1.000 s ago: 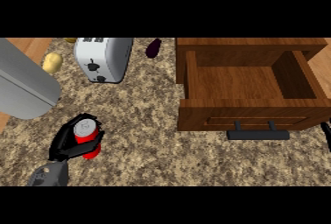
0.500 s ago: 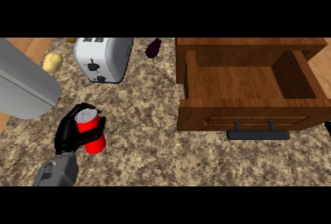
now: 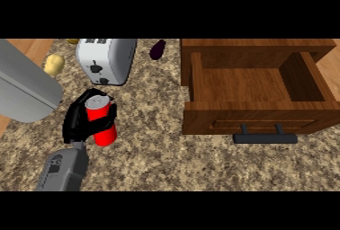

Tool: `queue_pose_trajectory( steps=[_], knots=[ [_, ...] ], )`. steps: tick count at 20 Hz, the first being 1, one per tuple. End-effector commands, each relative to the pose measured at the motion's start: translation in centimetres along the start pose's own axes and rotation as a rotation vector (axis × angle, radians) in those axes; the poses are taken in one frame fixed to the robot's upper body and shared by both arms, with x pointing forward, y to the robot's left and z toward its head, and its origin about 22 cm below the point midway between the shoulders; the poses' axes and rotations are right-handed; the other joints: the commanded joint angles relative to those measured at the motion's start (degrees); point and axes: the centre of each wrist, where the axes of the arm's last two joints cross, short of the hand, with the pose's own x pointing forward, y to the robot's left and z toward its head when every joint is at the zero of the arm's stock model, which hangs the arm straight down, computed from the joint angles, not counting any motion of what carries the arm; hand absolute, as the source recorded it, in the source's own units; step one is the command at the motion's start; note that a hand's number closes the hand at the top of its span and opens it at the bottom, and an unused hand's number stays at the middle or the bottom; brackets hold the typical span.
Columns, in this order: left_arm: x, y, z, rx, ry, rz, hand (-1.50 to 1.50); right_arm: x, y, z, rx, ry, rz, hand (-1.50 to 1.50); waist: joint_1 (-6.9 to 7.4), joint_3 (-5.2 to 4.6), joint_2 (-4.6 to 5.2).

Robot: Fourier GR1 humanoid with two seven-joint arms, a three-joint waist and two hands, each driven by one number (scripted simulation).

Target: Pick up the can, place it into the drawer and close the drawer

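At 9 o'clock on the bench (image 3: pixel 172 166), the left robot hand (image 3: pixel 79 120) curls round the can (image 3: pixel 104 128); lifting should clear the drawer (image 3: pixel 219 112) wall at 3 o'clock.

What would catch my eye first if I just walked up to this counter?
A bright red can stands out at the left, the robot's black left hand curled round it. To the right stands an open wooden drawer with a dark handle; a silver toaster sits behind the can.
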Motion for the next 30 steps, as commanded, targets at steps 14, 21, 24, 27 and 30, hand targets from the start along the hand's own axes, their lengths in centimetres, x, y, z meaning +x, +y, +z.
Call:
queue_pose_trajectory(
  steps=[14,21,24,27,30],
  knots=[
    [13.3,-13.0,-5.4,-0.163,-0.077,-0.05,1.5,-2.1,-0.8,-0.5,-0.018,-0.022,-0.001,-1.5,-0.41,0.01,0.13],
    [17.5,-17.3,-6.2,-0.178,-0.143,-0.097,1.5,-0.2,-0.1,-0.3,-0.013,-0.005,0.018,-1.5,-0.33,0.0,0.08],
    [21.2,-20.5,-7.1,-0.199,-0.156,-0.099,1.5,-0.7,-1.3,0.1,-0.03,0.003,0.008,-1.5,-0.94,0.03,0.1],
    [21.9,-22.3,-8.6,-0.197,-0.165,-0.087,1.5,1.1,-0.7,-0.2,0.004,-0.012,-0.002,-1.5,-1.57,0.0,0.29],
    [21.8,-22.9,-7.7,-0.238,-0.131,-0.096,1.5,-0.9,-0.9,-1.3,-0.006,-0.014,0.012,-1.5,-0.5,0.01,0.12]
  ],
)
